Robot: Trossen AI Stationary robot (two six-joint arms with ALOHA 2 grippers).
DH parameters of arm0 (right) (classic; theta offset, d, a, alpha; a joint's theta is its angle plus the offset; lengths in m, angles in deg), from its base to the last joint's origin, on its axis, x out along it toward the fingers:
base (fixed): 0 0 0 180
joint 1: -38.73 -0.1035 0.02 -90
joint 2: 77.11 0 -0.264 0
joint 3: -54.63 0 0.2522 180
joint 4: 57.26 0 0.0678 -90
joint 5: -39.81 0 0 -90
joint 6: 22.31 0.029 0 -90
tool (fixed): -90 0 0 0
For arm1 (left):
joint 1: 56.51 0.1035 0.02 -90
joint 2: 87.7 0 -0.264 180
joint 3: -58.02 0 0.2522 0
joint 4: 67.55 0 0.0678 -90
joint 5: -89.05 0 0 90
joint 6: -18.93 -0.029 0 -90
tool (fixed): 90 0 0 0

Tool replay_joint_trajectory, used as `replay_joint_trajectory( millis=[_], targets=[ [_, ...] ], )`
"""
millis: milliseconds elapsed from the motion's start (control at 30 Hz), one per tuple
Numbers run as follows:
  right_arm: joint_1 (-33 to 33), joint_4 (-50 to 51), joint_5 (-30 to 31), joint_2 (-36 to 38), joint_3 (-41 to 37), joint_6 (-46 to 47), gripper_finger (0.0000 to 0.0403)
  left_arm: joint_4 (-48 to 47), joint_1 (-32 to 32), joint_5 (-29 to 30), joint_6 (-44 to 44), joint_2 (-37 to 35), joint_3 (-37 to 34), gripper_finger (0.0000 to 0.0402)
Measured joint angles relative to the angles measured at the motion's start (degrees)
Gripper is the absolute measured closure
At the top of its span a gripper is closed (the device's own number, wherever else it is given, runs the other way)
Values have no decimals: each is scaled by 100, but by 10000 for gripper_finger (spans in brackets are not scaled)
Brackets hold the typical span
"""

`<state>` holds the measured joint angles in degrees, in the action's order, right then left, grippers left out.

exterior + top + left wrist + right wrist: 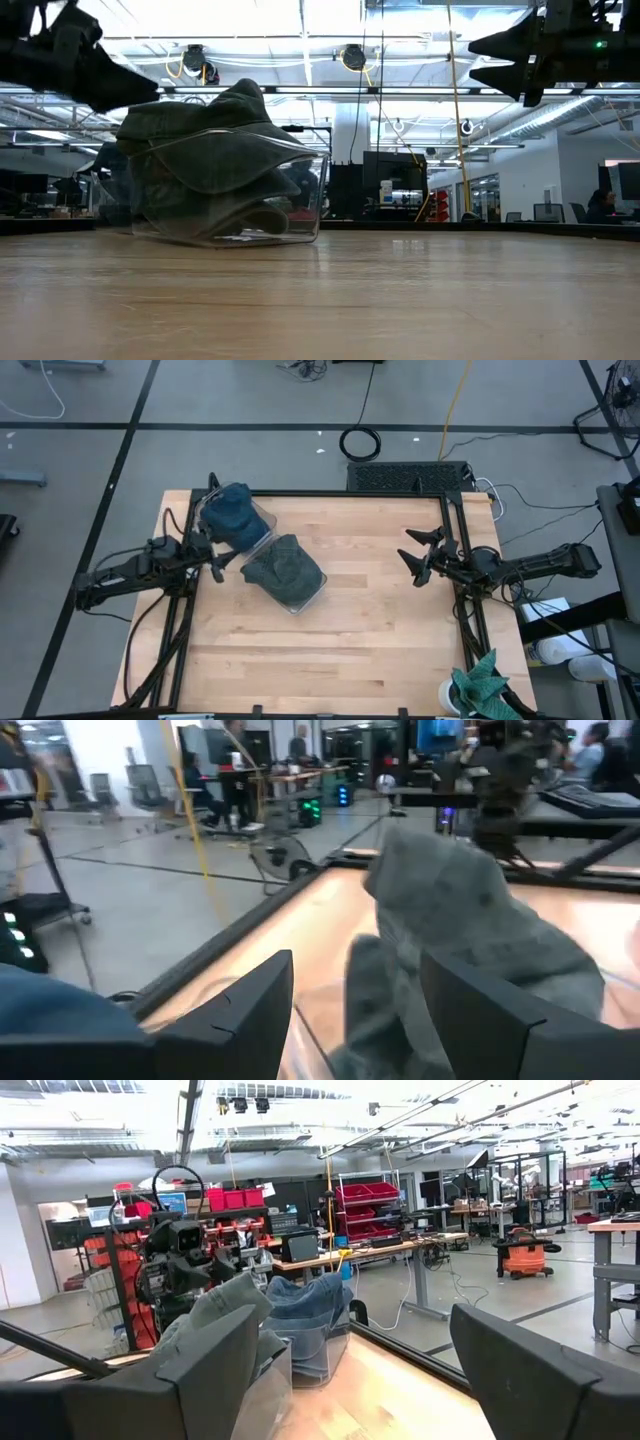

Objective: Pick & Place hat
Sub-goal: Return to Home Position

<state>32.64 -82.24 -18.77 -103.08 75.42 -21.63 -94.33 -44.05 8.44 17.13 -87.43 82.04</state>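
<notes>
High view, centre-left: soft cap slumps in bin, I'd pinch its brim; left gripper and right gripper gape empty.

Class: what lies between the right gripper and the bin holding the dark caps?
Nothing: the high view shows bare table between the right gripper and the bin.

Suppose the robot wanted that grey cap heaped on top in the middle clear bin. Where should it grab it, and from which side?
Probably the rounded crown of the top grey cap, from straight above: it humps up over the rim of the clear bin, whose walls block the sides. The open left gripper hangs closest.
</notes>
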Motion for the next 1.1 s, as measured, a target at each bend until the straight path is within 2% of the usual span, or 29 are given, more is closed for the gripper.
replay_joint_trajectory(
  millis=[367,600,1100],
  targets=[
    [0,-2,0,0,0,3,87,379,119,-61,248,0,-565,174],
    [-2,-2,2,0,0,-2,87,975,264,-908,185,30,-785,174],
    [0,96,7,0,2,5,87,1118,267,-898,-80,538,-829,174]
  ],
)
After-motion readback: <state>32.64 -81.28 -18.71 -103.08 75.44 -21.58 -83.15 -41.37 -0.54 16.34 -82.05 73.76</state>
